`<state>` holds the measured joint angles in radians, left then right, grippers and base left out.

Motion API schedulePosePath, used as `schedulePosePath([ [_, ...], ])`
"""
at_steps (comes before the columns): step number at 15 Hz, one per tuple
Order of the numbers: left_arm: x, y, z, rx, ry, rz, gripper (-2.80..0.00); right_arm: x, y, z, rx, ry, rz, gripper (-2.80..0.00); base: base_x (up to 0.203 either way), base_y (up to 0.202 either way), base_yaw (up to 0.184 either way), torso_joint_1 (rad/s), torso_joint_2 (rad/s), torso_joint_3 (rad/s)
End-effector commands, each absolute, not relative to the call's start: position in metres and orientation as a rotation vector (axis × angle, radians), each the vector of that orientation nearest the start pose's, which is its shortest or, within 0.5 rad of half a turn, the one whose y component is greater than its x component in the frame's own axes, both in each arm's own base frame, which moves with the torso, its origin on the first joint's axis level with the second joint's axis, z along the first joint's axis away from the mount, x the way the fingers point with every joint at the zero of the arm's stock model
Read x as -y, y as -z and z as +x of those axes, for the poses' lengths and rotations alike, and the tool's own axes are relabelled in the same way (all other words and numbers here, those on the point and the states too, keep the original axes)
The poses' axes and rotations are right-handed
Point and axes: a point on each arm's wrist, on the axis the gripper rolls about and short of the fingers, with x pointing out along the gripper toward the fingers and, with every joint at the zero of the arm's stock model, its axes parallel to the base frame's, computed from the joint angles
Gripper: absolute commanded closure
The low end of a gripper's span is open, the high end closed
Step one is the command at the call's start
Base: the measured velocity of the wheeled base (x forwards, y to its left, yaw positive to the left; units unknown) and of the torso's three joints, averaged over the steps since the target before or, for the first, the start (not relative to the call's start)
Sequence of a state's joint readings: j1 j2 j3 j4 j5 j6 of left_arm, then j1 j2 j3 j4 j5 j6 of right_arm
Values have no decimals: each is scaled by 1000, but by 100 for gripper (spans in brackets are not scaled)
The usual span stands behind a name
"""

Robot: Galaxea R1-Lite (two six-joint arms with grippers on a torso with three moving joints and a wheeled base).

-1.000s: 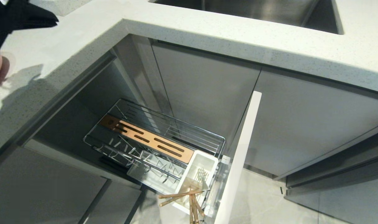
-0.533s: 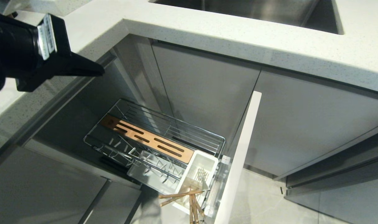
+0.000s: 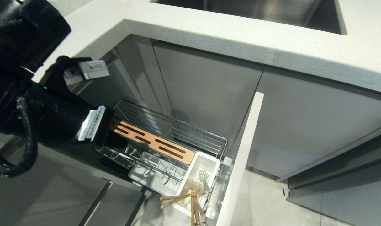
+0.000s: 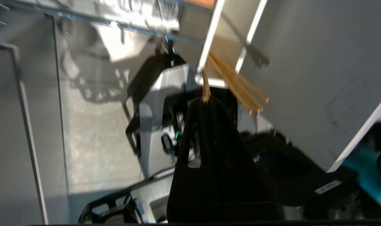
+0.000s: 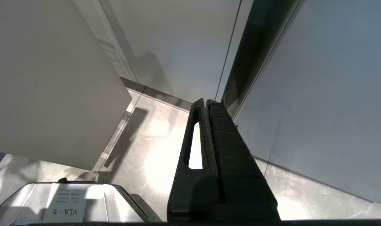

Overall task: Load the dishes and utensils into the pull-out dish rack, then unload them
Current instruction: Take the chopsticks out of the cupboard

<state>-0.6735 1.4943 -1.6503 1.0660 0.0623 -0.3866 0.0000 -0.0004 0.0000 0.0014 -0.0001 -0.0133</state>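
L gripper (image 3: 123,142) jaws pressed together, empty, left-centre of head view over the pull-out dish rack (image 3: 190,131); chopsticks (image 3: 190,202) in cutlery cup (image 3: 198,175) at bottom centre: open jaws first, approach along sticks, pinch pair near the free ends w/o snagging wires.

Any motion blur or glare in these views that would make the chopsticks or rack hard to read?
Left wrist view: smeared by motion, floor glare bright, chopsticks soft yet readable. Head view: sharp; rack and cutlery cup clear. Right wrist view: sharp, with a blown-out floor patch.
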Motion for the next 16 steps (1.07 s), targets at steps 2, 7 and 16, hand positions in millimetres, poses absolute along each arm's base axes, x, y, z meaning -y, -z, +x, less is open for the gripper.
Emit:
schedulePosePath([
  [2, 143, -296, 164, -1055, 398, 48, -280, 0, -75, -23, -2, 0, -14, 0, 0, 0, 0, 0, 0, 0],
  [7, 171, -256, 176, -1211, 371, 145, -280, 0, -75, -23, -2, 1, -14, 0, 0, 0, 0, 0, 0, 0],
  [16, 200, -200, 198, -1522, 276, 314, -280, 0, -75, -23, -2, 1, -14, 0, 0, 0, 0, 0, 0, 0],
])
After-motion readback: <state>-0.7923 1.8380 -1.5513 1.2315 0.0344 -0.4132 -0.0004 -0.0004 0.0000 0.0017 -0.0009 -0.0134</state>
